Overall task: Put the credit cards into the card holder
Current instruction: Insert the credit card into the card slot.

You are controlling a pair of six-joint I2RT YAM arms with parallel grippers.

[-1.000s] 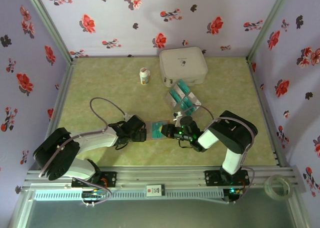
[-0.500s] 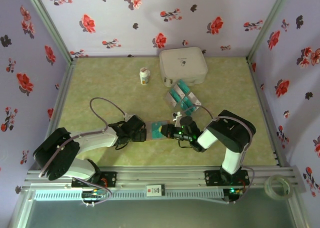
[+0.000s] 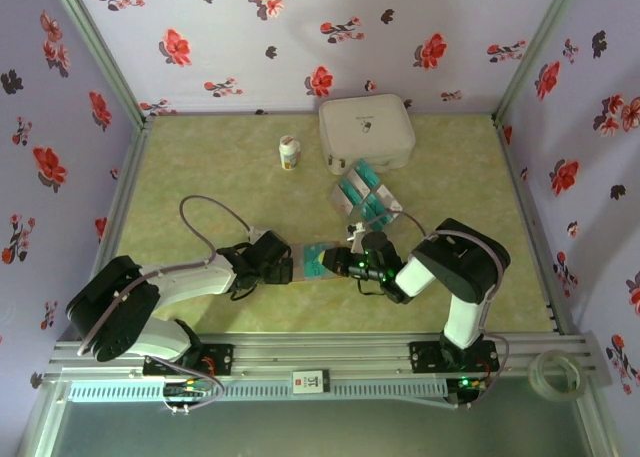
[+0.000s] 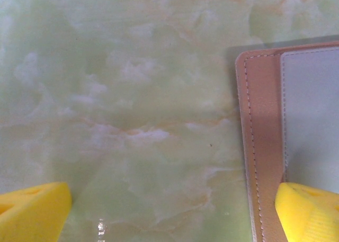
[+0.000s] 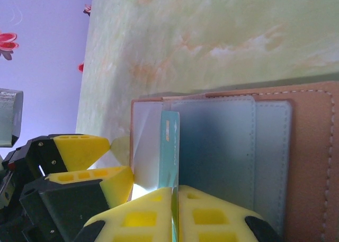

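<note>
Nothing visibly shifted over the last second. The right tool [image 5: 175, 198], clamped on a credit card [image 5: 169, 146], had the card holder [image 5: 312, 157] pocket straight ahead, card lengthwise toward it; the left tool [image 4: 169, 213] stood apart.

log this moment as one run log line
left gripper: open, one finger at card holder edge | right gripper: shut on credit card, its edge at the inner pockets | spare cards: piled near white case
</note>
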